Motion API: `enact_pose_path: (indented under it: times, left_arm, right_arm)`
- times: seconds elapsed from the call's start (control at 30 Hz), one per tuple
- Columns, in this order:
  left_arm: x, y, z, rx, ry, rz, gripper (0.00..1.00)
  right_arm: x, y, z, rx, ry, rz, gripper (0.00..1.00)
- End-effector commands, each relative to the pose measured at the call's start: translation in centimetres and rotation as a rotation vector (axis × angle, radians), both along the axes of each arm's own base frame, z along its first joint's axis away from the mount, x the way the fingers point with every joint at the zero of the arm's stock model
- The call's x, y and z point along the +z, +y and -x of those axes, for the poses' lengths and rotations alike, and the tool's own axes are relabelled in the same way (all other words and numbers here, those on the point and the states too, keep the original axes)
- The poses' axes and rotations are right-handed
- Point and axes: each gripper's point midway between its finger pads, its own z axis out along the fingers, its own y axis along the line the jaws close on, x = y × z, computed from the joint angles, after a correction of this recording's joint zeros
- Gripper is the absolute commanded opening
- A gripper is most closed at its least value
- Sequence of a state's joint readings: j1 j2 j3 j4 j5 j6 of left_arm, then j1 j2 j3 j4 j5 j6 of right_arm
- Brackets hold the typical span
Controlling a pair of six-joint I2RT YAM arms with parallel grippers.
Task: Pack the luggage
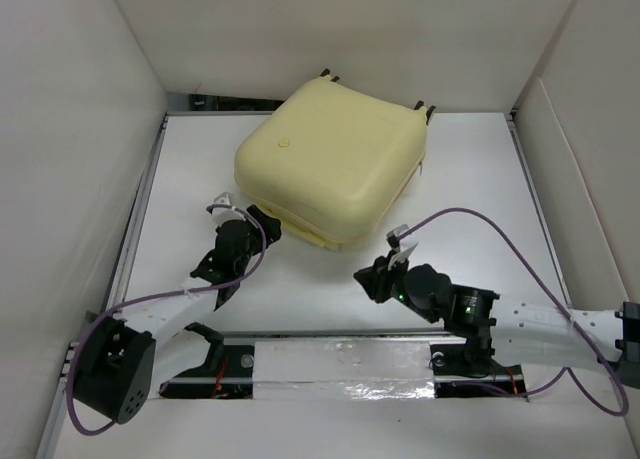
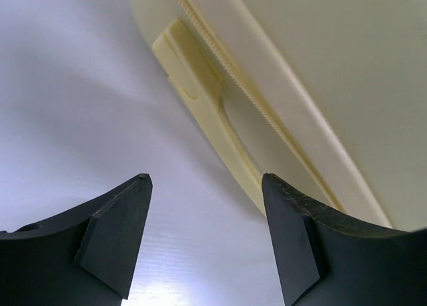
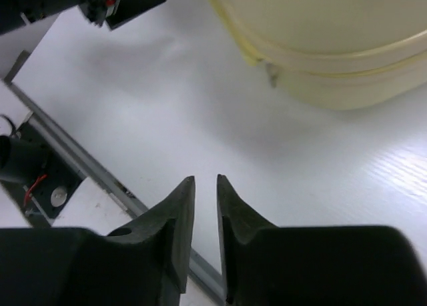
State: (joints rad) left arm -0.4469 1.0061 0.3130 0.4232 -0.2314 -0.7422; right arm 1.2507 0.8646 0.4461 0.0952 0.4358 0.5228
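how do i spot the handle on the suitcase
Start at the luggage, the big pale yellow shell lying closed on the white table. On its side facing the left pincer runs a slim handle of the same yellow. Unlike the toothed zipper beside it, it is smooth and bows off the shell.

I work on a white table (image 1: 480,179) with a matte, faintly ribbed top. Plain white panels enclose it on three sides: left wall (image 1: 70,129), back wall (image 1: 350,29), right wall (image 1: 590,109). A grey metal rail (image 1: 143,199) runs along the table's left edge, and a second rail (image 1: 530,189) runs along the right. Glossy tape (image 1: 340,377) covers the near edge. Lighting is even and diffuse, and shadows are soft.
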Motion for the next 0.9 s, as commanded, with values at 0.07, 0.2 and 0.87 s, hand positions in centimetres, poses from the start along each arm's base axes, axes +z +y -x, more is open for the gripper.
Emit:
enact_pose_path:
  times: [0.07, 0.2, 0.87]
  left_arm:
    - [1.2, -1.1, -2.5, -0.012, -0.03, 0.0, 0.64]
    - [1.0, -1.6, -4.0, 0.004, -0.027, 0.001, 0.61]
    - [-2.9, -3.5, -4.9, -0.063, 0.035, 0.009, 0.0]
  right_arm:
    - [4.7, -4.5, -3.9, -0.193, -0.072, -0.017, 0.11]
    - [6.1, -8.7, -7.0, -0.331, -0.097, -0.041, 0.03]
    - [3.9, -18.2, -23.3, -0.59, -0.041, -0.005, 0.14]
